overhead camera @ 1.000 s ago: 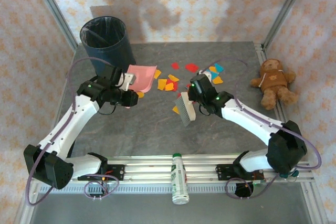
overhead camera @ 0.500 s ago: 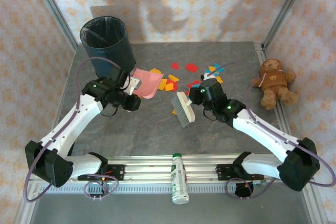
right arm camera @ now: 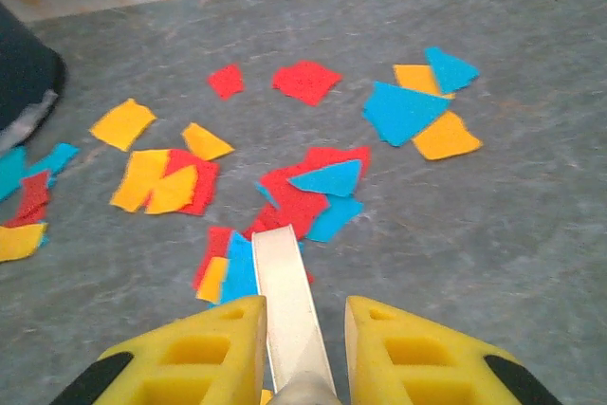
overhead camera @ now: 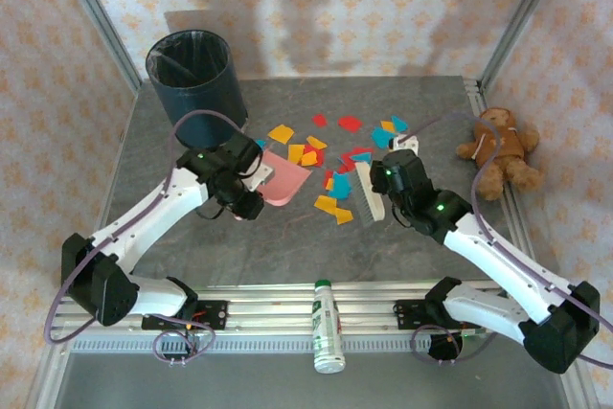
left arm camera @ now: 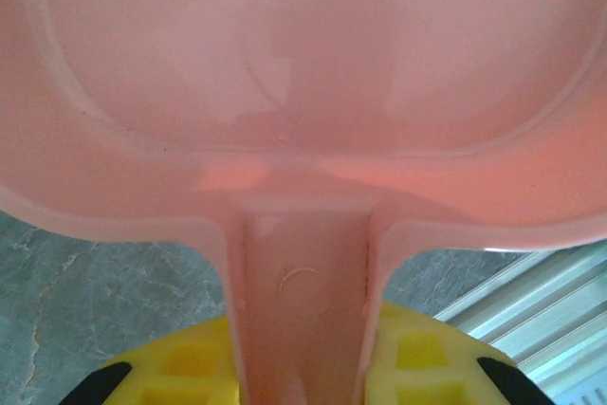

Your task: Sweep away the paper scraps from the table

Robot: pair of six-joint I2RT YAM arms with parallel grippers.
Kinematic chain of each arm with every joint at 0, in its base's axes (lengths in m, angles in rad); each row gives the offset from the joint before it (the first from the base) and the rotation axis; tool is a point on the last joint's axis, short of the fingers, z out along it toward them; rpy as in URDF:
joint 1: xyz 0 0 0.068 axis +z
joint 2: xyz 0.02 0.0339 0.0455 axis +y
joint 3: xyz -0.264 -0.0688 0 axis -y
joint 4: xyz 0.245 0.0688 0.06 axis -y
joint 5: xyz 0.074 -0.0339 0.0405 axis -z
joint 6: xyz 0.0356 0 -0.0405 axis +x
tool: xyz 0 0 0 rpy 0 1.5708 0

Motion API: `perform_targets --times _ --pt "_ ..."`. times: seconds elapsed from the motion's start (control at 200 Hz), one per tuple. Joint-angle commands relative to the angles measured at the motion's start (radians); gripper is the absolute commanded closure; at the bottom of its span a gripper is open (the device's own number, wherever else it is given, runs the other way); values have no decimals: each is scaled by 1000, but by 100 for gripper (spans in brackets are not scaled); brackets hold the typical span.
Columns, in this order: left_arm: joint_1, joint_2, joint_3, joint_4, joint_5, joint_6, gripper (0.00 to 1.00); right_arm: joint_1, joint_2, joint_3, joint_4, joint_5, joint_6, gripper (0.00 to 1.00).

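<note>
The brush (overhead camera: pixel 367 194) has swung round beyond the paper scraps (overhead camera: pixel 341 186), which lie on the bench (overhead camera: pixel 287 248) between it and the lowered dustpan (overhead camera: pixel 283 183). The right fingers (right arm camera: pixel 194 358) clamp the brush, the left fingers (left arm camera: pixel 180 369) the dustpan; sweeping can soon begin.

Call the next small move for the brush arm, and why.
Probably carry the raised brush a little further right and toward the front, to set up a sweep toward the pink dustpan. The right gripper is shut on the brush handle, the left gripper holds the dustpan, and a cluster of paper scraps lies on the table between them.
</note>
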Motion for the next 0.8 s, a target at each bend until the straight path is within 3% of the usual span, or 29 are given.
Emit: perform_targets --times 0.0,0.39,0.791 --pt "-44 42 22 -65 -64 44 100 -6 -19 22 -69 125 -51 100" --pt "-184 184 18 -82 -127 70 100 -7 42 40 -102 147 -54 100" --pt "-253 302 3 -74 -153 86 100 -7 110 35 -64 -19 -35 100"
